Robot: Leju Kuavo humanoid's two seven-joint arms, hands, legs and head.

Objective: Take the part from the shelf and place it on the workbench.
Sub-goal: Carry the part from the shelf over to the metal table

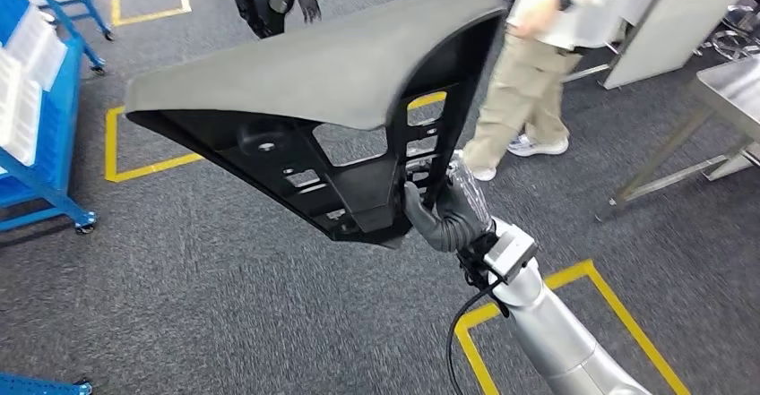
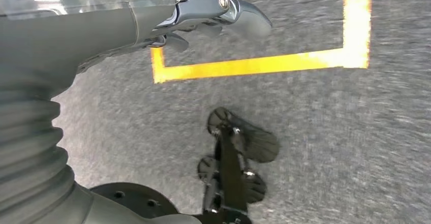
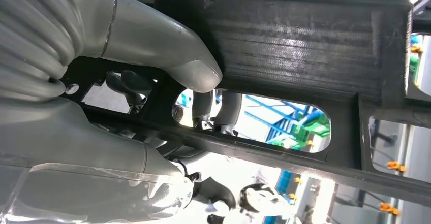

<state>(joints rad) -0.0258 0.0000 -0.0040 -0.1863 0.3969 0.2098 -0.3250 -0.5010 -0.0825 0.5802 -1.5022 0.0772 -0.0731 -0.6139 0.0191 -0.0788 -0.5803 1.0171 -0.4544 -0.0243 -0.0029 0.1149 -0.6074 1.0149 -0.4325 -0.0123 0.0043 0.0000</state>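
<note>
Up close, fingers thru part slot, right hand.

The head view is evenly lit from overhead, bright enough to show the weave of the grey carpet. The big dark part has a soft sheen along its top, while its underside is in shadow. The person walking at the top is slightly smeared.

The left wrist view is blurred: the carpet streaks and the yellow floor tape glows with fuzzy edges. The left hand is close, soft and pale, with small glints on its metal.

In the right wrist view the part's openings are blown out to white, the background out of focus. The thumb catches a dull highlight.
</note>
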